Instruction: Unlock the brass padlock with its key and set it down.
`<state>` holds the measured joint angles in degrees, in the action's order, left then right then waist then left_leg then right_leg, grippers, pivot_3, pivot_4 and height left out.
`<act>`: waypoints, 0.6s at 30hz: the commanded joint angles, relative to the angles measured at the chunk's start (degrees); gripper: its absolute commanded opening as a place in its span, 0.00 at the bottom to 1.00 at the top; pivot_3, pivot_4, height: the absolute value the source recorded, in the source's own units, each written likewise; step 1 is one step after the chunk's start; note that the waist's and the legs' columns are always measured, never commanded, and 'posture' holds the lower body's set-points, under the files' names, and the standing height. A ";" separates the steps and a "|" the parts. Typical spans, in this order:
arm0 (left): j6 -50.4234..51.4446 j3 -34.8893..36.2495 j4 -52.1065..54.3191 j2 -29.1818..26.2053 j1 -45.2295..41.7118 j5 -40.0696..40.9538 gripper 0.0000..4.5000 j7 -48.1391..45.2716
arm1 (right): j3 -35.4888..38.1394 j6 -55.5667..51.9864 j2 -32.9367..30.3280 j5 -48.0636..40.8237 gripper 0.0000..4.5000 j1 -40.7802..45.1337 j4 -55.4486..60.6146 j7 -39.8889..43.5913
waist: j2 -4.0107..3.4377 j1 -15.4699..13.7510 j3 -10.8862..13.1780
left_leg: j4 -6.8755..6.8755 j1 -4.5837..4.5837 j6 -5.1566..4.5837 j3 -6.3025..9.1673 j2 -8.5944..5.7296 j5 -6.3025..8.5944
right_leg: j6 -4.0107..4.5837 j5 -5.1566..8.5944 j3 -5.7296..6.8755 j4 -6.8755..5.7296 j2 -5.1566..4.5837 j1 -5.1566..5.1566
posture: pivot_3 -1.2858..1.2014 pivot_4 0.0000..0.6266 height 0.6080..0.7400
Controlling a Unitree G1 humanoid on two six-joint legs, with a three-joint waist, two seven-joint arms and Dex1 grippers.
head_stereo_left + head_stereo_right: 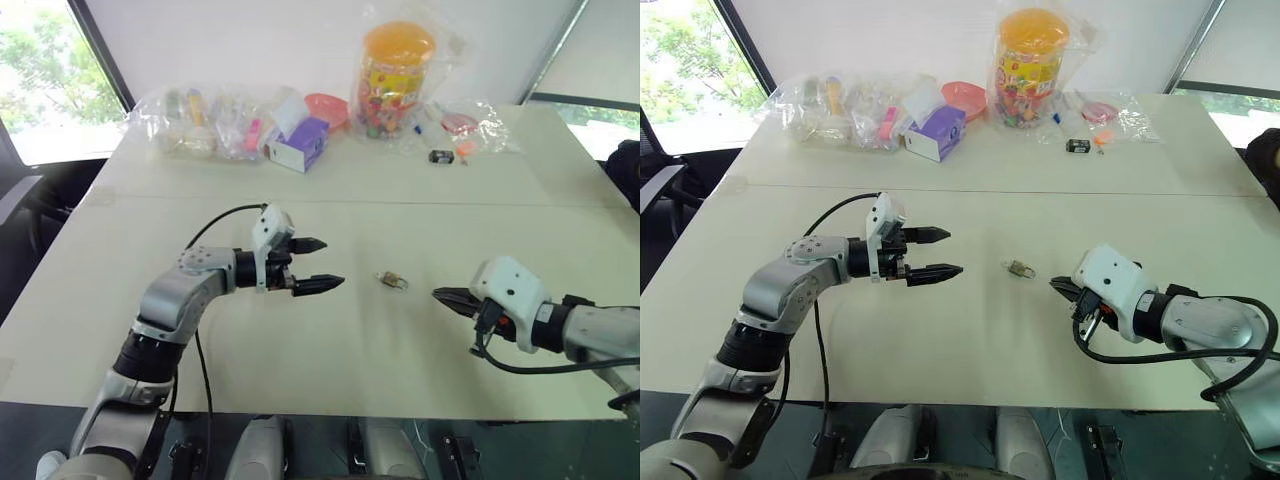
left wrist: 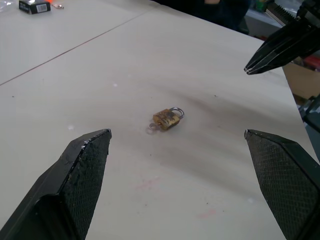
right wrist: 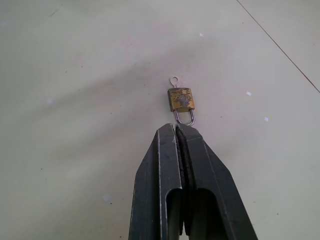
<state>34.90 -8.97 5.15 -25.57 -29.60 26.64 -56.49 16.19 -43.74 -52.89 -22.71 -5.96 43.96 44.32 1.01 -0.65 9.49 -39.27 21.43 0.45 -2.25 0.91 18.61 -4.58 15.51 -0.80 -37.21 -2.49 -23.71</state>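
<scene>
The brass padlock [image 1: 392, 281] lies flat on the white table [image 1: 330, 360], between my two grippers and touching neither. A small silvery key ring [image 3: 173, 79] sticks out of its bottom end, and its shackle [image 3: 184, 117] points toward my right gripper. My left gripper [image 1: 333, 263] hovers a short way to the padlock's left, open wide and empty, its fingers [image 2: 85, 170] framing the padlock [image 2: 167, 118] in the left wrist view. My right gripper [image 1: 438, 294] is shut on nothing, and its tip [image 3: 176, 128] sits just short of the shackle.
Along the table's far edge stand clear plastic bags [image 1: 200, 120] of small items, a purple and white box [image 1: 300, 143], a pink bowl [image 1: 328, 106] and a tall orange-lidded jar [image 1: 393, 75]. A small black rectangular item [image 1: 441, 156] lies near them. A seam [image 1: 400, 203] crosses the table.
</scene>
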 commanded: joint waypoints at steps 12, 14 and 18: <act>-2.28 -0.16 0.99 0.40 0.29 -0.16 0.99 -0.92 | 1.05 0.96 -1.10 -0.12 0.00 -0.21 1.19 0.20 | 0.00 0.01 0.00 | 0.00 0.00 0.00 0.00 0.01 0.00 | 0.00 0.00 0.00 0.00 0.00 0.00 | 0.52 0.24 0.96; -2.53 -0.23 1.18 0.07 0.75 -0.31 0.99 -1.17 | 0.32 1.77 -1.23 0.56 0.00 -0.31 1.02 0.17 | 0.00 0.01 0.00 | 0.00 0.00 0.00 0.00 0.01 0.00 | 0.00 0.00 0.00 0.00 0.00 0.00 | 0.52 0.24 0.96; -2.44 -0.09 1.33 -0.13 0.78 -0.21 0.99 -1.12 | -0.72 1.59 -1.05 0.30 0.00 0.91 0.47 -0.01 | 0.00 0.01 0.00 | 0.00 0.00 0.00 0.00 0.01 0.00 | 0.00 0.00 0.00 0.00 0.00 0.00 | 0.52 0.24 0.96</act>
<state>33.24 -10.24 4.71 -25.52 -28.78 25.71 -57.33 15.41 -42.85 -53.47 -22.19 -6.20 43.97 44.40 1.01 -0.64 9.49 -39.27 21.43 0.44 -2.25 0.92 18.61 -4.58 15.51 -0.80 -37.21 -2.49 -23.71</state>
